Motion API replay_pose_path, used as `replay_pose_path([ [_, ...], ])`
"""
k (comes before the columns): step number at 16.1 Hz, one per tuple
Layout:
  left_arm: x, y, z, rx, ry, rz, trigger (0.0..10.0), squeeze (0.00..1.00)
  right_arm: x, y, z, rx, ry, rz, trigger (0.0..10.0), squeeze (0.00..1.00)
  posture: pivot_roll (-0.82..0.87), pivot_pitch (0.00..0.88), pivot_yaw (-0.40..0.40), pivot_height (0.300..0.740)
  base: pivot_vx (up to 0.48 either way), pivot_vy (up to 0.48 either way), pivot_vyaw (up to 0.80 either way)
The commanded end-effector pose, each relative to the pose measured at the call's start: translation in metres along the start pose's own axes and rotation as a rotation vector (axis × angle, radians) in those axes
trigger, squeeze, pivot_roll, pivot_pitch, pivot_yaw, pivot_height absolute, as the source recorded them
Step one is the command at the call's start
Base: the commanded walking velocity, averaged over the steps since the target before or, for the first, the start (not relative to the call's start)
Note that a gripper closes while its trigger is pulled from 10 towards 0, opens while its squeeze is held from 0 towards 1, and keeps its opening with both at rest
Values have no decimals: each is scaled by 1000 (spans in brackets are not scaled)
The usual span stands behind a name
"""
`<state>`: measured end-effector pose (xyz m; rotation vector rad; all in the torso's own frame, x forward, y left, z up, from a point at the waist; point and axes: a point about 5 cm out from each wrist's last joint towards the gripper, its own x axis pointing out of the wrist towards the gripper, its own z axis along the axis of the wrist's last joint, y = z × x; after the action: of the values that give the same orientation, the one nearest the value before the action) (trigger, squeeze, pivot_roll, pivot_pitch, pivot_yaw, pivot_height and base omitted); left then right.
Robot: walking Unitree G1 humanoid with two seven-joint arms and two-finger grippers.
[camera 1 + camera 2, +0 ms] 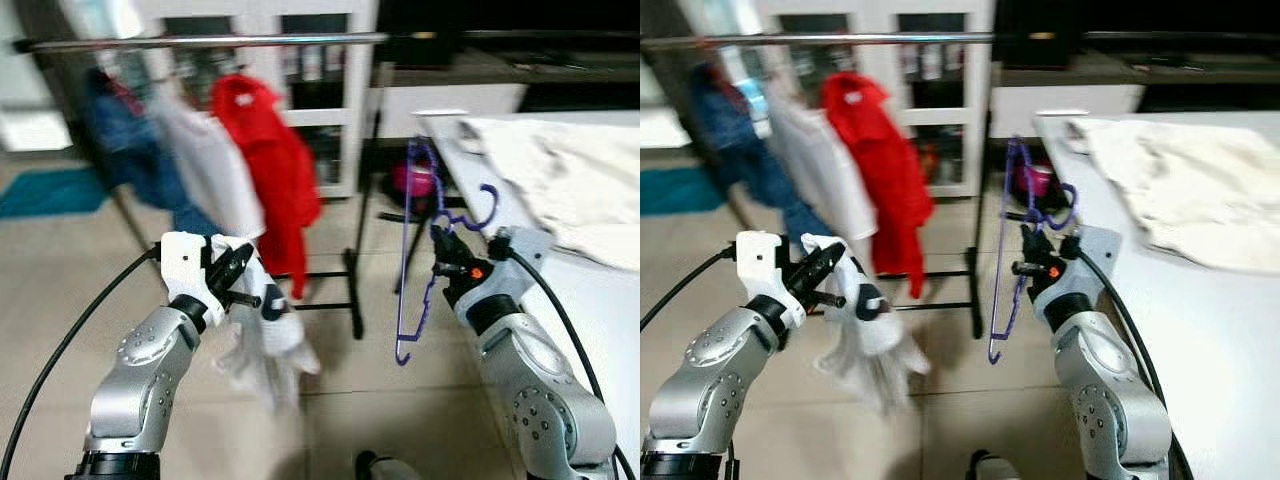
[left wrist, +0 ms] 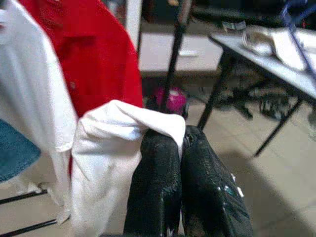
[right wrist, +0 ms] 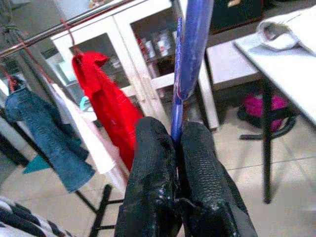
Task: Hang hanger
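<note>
Right hand (image 1: 447,258), center-right of the frame, is clamped on a thin purple plastic hanger (image 1: 415,250) dangling beside the tabletop (image 1: 600,300) edge. Left hand (image 1: 237,272), lower left, pinches soft white cloth (image 1: 270,340) below the metal rail (image 1: 200,42).

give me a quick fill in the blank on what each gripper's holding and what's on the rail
1. The right gripper is shut on a ____ hanger.
2. The left gripper is shut on a ____ garment.
3. On the clothes rail, the shirt hanging nearest the table is ____.
4. The rumpled cloth lies on the ____.

Missing words: purple; white; red; table
</note>
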<state>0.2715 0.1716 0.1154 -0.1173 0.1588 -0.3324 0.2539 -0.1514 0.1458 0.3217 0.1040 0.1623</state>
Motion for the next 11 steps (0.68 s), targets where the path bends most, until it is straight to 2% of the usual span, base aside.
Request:
replay_pose_path([
  [1, 2, -4, 4, 60, 20, -12, 10000, 0, 0, 3, 3, -15, -19, 10, 10000, 0, -64, 0, 57, 740, 0, 0, -800],
  [2, 3, -8, 4, 97, 25, -57, 10000, 0, 0, 7, 4, -13, -19, 33, 10000, 0, -64, 0, 57, 740, 0, 0, -800],
  [4, 7, -10, 7, 126, -5, -53, 10000, 0, 0, 11, 1, -42, 7, 64, 10000, 0, -61, 0, 53, 740, 0, 0, -800],
  [8, 11, -14, 7, 170, 20, -86, 10000, 0, 1, 10, -3, -103, 33, 70, 10000, 0, -60, 0, 53, 740, 0, 0, -800],
  [11, 11, -14, 7, 187, 17, -94, 10000, 0, 3, 8, 0, -72, 10, 46, 10000, 0, -61, 0, 52, 740, 0, 356, -800],
])
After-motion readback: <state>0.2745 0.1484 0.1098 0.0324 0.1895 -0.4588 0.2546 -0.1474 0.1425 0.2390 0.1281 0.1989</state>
